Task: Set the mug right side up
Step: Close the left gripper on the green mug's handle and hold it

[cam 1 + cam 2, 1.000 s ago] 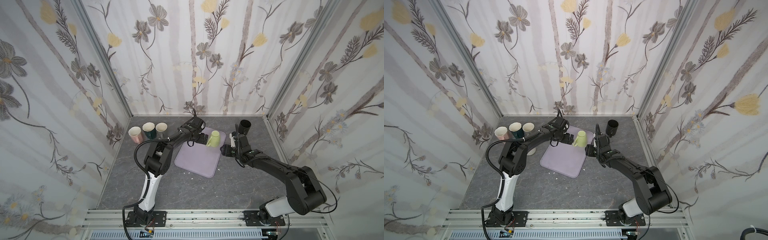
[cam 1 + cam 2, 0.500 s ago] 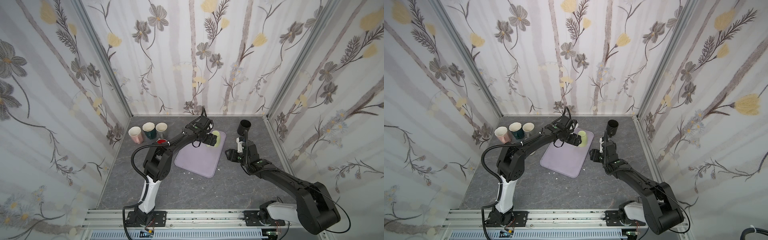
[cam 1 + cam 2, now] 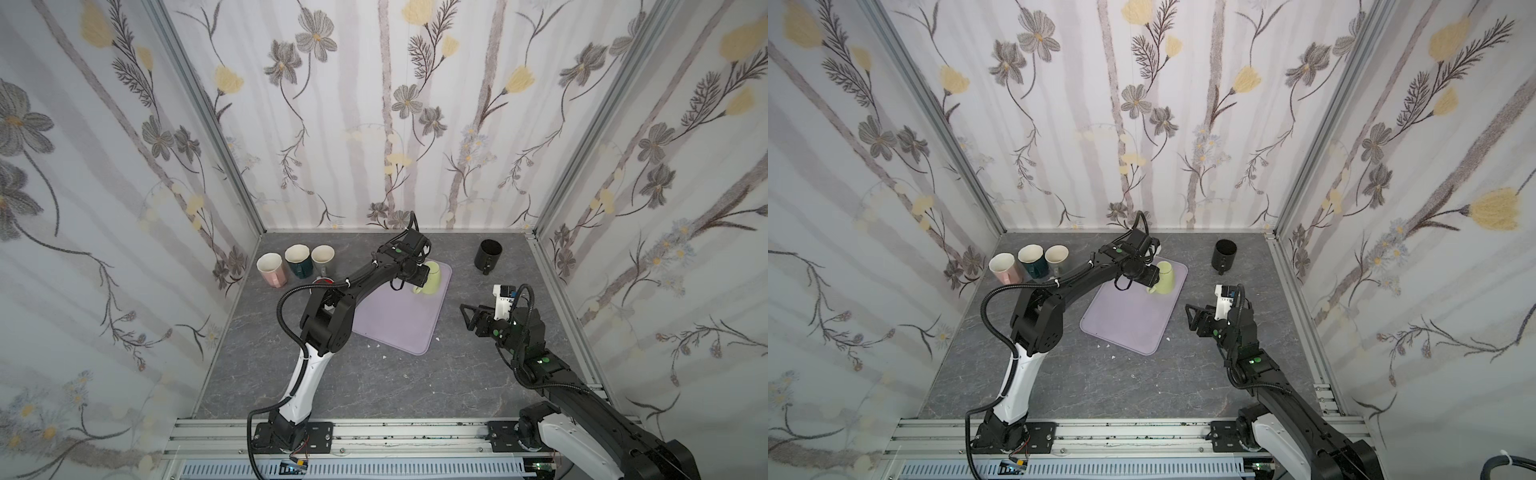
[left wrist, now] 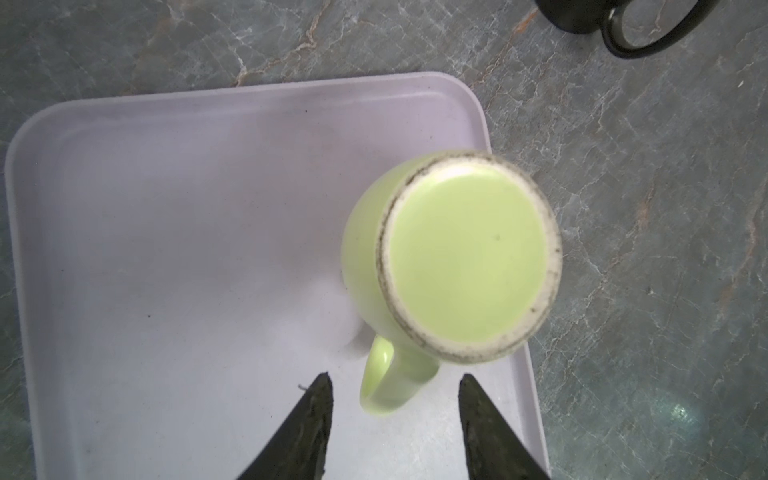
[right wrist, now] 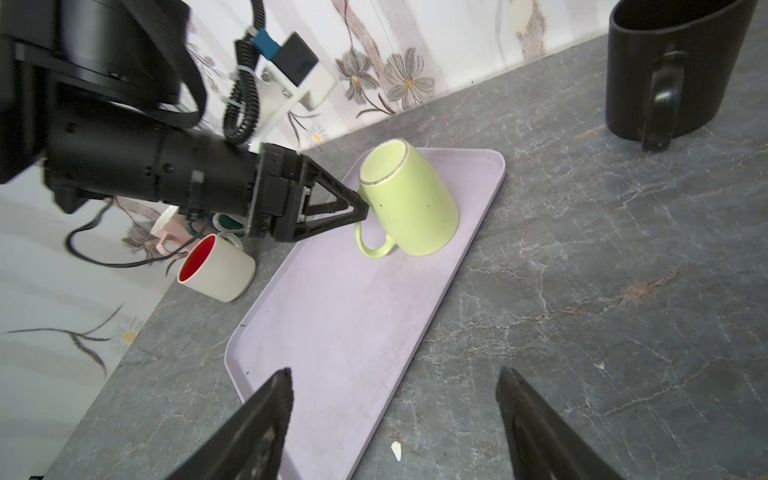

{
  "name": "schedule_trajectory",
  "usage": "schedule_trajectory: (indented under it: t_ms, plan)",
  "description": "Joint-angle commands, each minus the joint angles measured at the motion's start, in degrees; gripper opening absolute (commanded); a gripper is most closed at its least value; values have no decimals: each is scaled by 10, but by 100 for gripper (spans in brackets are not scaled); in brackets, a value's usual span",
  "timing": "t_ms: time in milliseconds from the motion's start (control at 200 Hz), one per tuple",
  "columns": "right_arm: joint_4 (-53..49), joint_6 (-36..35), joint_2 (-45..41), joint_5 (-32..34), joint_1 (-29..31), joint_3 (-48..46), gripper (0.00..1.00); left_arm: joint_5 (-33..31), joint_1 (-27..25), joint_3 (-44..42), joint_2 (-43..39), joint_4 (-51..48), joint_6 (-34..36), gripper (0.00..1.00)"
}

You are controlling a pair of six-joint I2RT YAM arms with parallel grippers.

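Grasp is the step in hand: the mug [image 3: 428, 279] stands mouth down, base up, in the far right corner of the tray [image 3: 395, 328], close to its rim. The left tool [image 4: 397, 386] reaches in from the side with its jaws partly apart, one to each side of the handle [image 4: 382, 382]. In the left wrist view there is a gap between the handle and each fingertip [image 4: 322, 390], so nothing is held yet. From the right wrist view I cannot tell whether a tip brushes the mug's wall. The right tool [image 5: 395, 399] hangs over the bench [image 3: 457, 374] to the right of the tray, jaws wide and empty, well apart from the mug. The next move likely calls for the left jaws to pinch the handle firmly, lift the mug clear of the tray, roll the wrist half a turn and set the mug down on its base. The handle is thin, so a loose grip could let the mug swing.
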Motion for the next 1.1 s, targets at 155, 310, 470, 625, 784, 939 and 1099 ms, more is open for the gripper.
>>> schedule_trajectory:
  t_ms: [155,310,470,625,784,939,1099]
  plan:
    - [23,-17,-47,13,-11,-22,80,-21,-7,36,25,-30,30,49]
    - [20,-15,-53,12,-13,-29,80,-40,-15,69,50,-53,47,43]
    - [24,-10,-50,6,-15,-34,79,-54,-17,88,64,-58,41,40]
    - [23,-5,-48,7,-16,-35,78,-58,-19,104,77,-60,39,37]
    - [22,0,-47,10,-17,-37,75,-81,-21,121,87,-74,34,33]
    - [23,4,-39,10,-18,-38,73,-86,-21,129,92,-75,34,32]
    - [24,7,-37,10,-18,-38,73,-79,-23,141,100,-72,39,31]
